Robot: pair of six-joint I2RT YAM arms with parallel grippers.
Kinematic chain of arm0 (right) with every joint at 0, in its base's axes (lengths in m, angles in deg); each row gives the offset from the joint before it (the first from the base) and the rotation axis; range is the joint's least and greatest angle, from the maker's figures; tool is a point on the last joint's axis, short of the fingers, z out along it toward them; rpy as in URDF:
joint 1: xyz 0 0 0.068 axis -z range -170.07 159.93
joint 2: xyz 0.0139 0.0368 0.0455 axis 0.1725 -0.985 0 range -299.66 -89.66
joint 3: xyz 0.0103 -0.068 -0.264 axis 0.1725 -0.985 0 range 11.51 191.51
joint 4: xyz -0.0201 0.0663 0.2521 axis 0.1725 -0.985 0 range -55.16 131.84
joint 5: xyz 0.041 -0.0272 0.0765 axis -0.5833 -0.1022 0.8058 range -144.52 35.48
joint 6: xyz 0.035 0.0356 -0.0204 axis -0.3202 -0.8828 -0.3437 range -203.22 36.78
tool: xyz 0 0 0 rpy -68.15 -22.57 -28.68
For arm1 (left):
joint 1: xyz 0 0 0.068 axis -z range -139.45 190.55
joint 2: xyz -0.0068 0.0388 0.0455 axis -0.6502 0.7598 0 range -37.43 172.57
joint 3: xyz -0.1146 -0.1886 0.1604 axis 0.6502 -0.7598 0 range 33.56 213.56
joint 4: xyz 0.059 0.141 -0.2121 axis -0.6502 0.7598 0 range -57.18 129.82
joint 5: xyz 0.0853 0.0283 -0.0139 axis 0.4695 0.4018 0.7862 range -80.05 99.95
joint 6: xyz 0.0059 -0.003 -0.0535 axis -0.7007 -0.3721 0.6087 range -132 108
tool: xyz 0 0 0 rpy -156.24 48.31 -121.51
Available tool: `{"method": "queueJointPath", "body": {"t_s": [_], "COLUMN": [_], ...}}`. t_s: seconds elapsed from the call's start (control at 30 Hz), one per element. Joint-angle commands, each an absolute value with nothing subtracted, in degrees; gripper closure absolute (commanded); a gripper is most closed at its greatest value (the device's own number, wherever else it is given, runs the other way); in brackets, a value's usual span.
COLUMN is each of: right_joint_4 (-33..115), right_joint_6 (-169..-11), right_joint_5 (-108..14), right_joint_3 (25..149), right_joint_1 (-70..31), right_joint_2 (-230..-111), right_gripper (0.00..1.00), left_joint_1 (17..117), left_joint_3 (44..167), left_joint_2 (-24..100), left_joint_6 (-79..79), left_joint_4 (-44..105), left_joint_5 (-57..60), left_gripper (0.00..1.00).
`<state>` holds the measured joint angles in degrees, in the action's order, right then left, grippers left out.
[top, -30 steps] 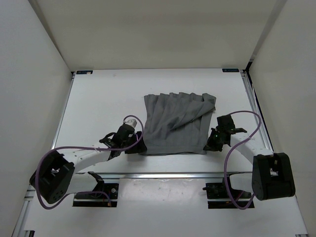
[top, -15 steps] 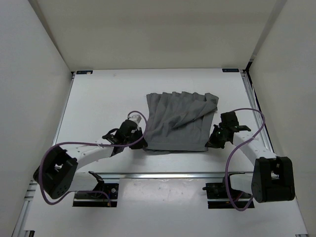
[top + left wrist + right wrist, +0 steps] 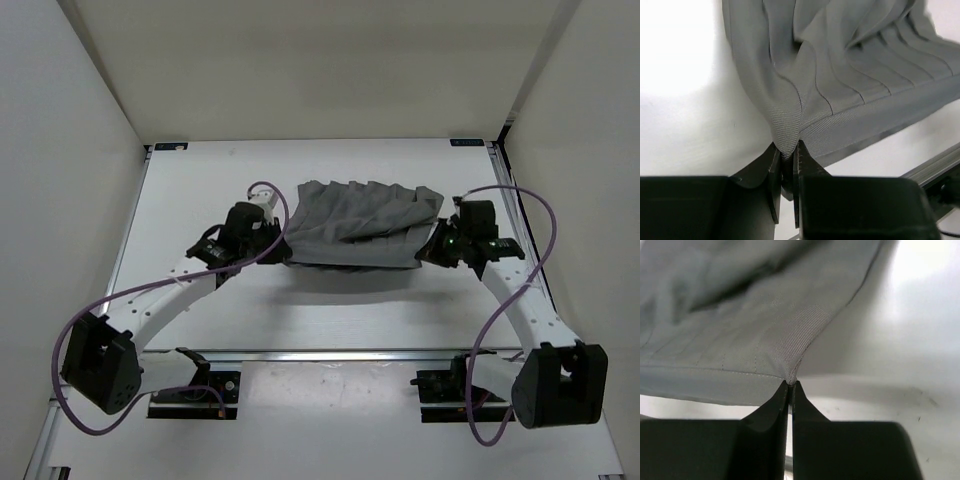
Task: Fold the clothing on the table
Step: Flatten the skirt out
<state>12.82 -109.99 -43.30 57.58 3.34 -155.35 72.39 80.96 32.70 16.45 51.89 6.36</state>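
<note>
With the left gripper (image 3: 284, 257) and right gripper (image 3: 430, 254) each pinched on 1 lower corner of the skirt (image 3: 362, 222), lifted mid-frame over the table (image 3: 200, 190), carry both corners level and together toward its upper edge, holding the span just taut so pleats land flat.

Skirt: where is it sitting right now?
In the top view the grey pleated skirt is mid-table, slightly right of centre. Its near corners are pinched by the left gripper and right gripper and held above the surface.
</note>
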Motion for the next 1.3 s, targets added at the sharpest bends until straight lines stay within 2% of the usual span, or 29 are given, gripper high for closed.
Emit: {"method": "queueJointPath", "body": {"t_s": [0.0, 0.1, 0.33, 0.43, 0.53, 0.6, 0.67, 0.8, 0.9, 0.97, 1.0, 1.07, 1.27], "right_joint_4": [15.6, 14.7, 10.4, 10.9, 11.8, 11.9, 11.3, 12.4, 15.9, 19.2, 21.5, 23.9, 21.5], "right_joint_6": [-105.0, -102.4, -99.9, -99.2, -98.8, -98.6, -98.6, -98.6, -98.7, -99.7, -100.9, -101.1, -94.7], "right_joint_5": [-50.3, -53.4, -62.0, -66.3, -69.5, -70.8, -73.0, -74.4, -67.5, -54.9, -47.6, -48.3, -57.8], "right_joint_3": [64.8, 69.9, 73.4, 74.9, 75.8, 76.3, 76.1, 72.1, 68.9, 67.4, 67.1, 68.4, 88.7], "right_joint_1": [3.5, 0.6, -13.2, -18.8, -21.8, -22.8, -23.7, -23.8, -15.5, -2.2, 1.0, 4.3, 2.7], "right_joint_2": [-149.4, -145.2, -130.2, -123.6, -120.0, -120.0, -122.7, -130.0, -136.9, -141.1, -143.9, -148.9, -158.0], "right_gripper": [1.00, 1.00, 1.00, 1.00, 1.00, 1.00, 1.00, 1.00, 1.00, 1.00, 1.00, 1.00, 1.00], "left_joint_1": [68.8, 67.5, 68.9, 63.2, 53.1, 45.7, 48.1, 54.2, 56.5, 57.1, 57.2, 57.3, 56.0], "left_joint_3": [92.8, 99.5, 98.9, 97.6, 100.6, 102.8, 100.8, 94.4, 91.0, 91.4, 92.1, 98.6, 133.1], "left_joint_2": [31.5, 28.5, 11.5, 3.8, 0.2, 1.7, 3.1, 9.4, 17.5, 26.2, 27.9, 35.7, 50.4], "left_joint_6": [11.2, 10.9, 18.1, 21.3, 21.8, 20.9, 21.8, 18.8, 15.5, 13.6, 12.4, 10.6, 6.7], "left_joint_4": [57.1, 59.4, 60.7, 60.7, 61.7, 63.7, 62.1, 63.3, 62.9, 62.0, 61.7, 62.3, 71.7], "left_joint_5": [10.7, 5.8, 2.7, -2.9, -10.9, -18.0, -16.6, -5.8, -0.2, 1.0, 1.3, 3.3, 4.2], "left_gripper": [1.00, 1.00, 1.00, 1.00, 1.00, 1.00, 1.00, 1.00, 1.00, 1.00, 1.00, 1.00, 1.00]}}
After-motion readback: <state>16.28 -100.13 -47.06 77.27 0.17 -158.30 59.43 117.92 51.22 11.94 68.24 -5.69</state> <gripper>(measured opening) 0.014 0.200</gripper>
